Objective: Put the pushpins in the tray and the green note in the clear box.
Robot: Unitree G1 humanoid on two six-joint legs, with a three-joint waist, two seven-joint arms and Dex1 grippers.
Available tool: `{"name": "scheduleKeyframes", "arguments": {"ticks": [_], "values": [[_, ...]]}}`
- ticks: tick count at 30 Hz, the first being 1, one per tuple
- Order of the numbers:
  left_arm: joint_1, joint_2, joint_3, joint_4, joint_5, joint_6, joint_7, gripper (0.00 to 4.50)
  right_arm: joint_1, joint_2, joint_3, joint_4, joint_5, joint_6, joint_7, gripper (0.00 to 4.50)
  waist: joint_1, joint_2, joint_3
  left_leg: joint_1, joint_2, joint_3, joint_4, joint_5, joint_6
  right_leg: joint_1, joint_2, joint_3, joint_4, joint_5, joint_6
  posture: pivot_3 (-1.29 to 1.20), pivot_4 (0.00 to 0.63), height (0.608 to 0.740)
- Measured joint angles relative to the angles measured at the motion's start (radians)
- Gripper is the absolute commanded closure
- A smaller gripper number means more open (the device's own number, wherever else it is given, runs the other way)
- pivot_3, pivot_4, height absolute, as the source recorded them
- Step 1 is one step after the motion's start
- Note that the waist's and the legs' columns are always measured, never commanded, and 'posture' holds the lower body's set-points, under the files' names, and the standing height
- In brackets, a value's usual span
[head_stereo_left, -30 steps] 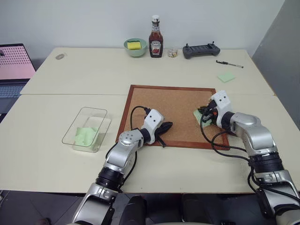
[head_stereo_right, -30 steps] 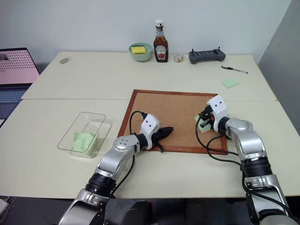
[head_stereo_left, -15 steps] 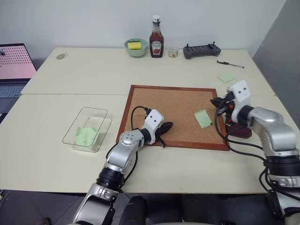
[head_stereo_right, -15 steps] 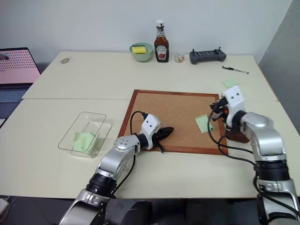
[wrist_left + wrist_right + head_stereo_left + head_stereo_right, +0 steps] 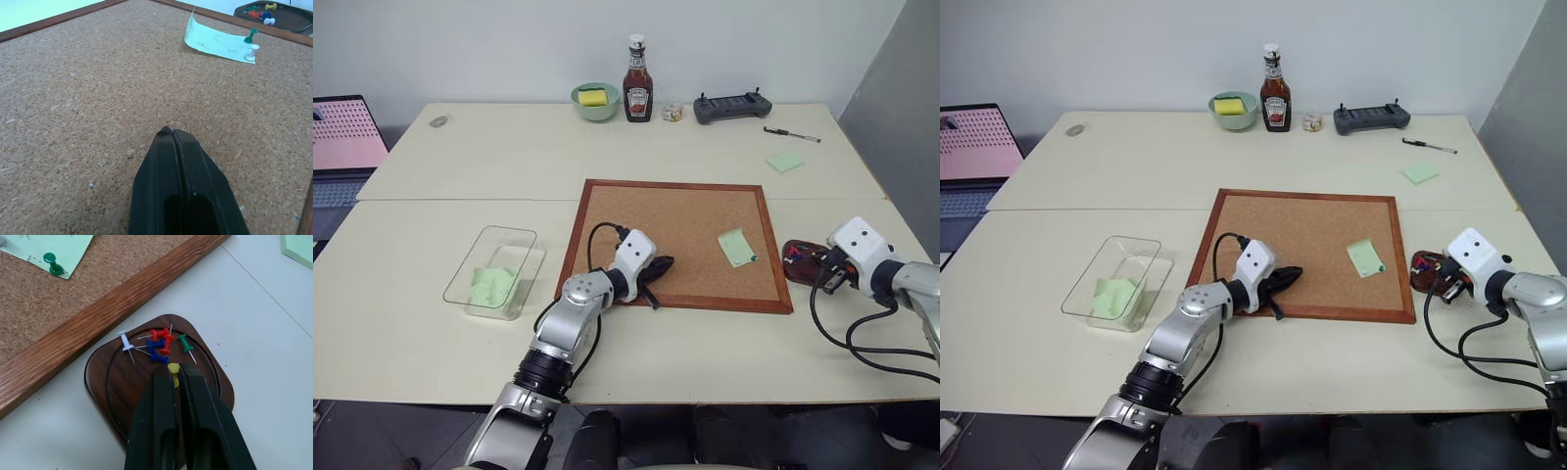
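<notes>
The ketchup bottle (image 5: 638, 78) at the far edge of the tabletop (image 5: 489, 157) carries a label too small to read; faint pen marks on the green note (image 5: 218, 38) cannot be read either.

The green note (image 5: 737, 247) lies on the right part of the cork board (image 5: 677, 240), its long axis running from near-right to far-left, one far corner curling up. A green pushpin (image 5: 251, 34) and a white pushpin (image 5: 251, 52) stand at its near right corner. Another green slip (image 5: 493, 285) lies inside the clear box (image 5: 499, 235), which sits left of the board with its long axis running near to far.

The tray (image 5: 105, 377) rests on the tabletop just right of the board's frame. In it lie white, red, blue and green pushpins (image 5: 159, 343), close together, shafts pointing various ways.

The right gripper (image 5: 174, 372) hangs over the tray, its fingers almost together on a yellow pushpin (image 5: 173, 368). A second ago it was over the note on the board; it has since swung right and off the board to the tray. The left gripper (image 5: 173, 133) is closed and empty, lying on the near left part of the board, unchanged. A sticky-note pad (image 5: 785, 162) lies far right
</notes>
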Motion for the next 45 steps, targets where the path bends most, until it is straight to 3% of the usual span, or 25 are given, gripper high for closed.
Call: {"name": "scheduleKeyframes", "arguments": {"ticks": [5,13,20,32,36,45], "values": [[0.0,-0.002,0.0,0.0,0.002,0.0,0.0,4.5,0.0,0.0,0.02,0.016,-0.009,-0.003,0.013,2.6,0.0,0.0,0.0,0.0,0.0,0.0,0.0,0.0,0.0,0.0,0.0,0.0,0.0,0.0,0.0,0.0,0.15,0.74],[0.0,0.001,0.0,-0.001,0.004,0.001,0.0,4.5,-0.019,-0.001,-0.003,0.03,0.01,0.002,0.02,1.02,0.0,0.0,0.0,0.0,0.0,0.0,0.0,0.0,0.0,0.0,0.0,0.0,0.0,0.0,0.0,0.0,0.15,0.74],[0.0,0.004,0.0,0.0,0.003,0.001,-0.002,4.5,-0.067,0.059,-0.067,-0.085,0.166,0.138,0.062,1.02,0.0,0.0,0.0,0.0,0.0,-0.001,0.0,0.0,0.0,0.001,0.0,-0.001,-0.001,0.0,0.0,0.0,0.15,0.74],[-0.001,0.003,-0.001,-0.002,0.003,0.003,-0.002,4.5,-0.092,0.185,0.062,-0.026,0.121,0.107,-0.012,1.02,0.0,0.0,0.0,0.0,0.0,-0.001,0.0,0.0,0.0,0.001,0.0,-0.001,-0.001,0.0,0.0,0.0,0.15,0.74],[0.0,0.003,-0.001,-0.004,0.004,0.004,-0.001,4.5,-0.097,0.185,0.069,0.008,0.108,0.081,-0.013,1.65,0.0,0.0,0.0,0.0,0.0,-0.001,-0.001,0.0,0.0,0.0,0.0,-0.001,-0.001,0.0,0.0,0.0,0.15,0.74],[0.001,0.003,-0.001,-0.005,0.004,0.004,0.0,4.5,-0.115,0.198,0.092,0.016,0.105,0.062,-0.005,3.53,0.0,0.0,0.0,0.0,0.0,-0.001,-0.001,0.0,0.0,0.0,0.0,-0.001,-0.001,0.0,0.0,0.0,0.15,0.74]]}}
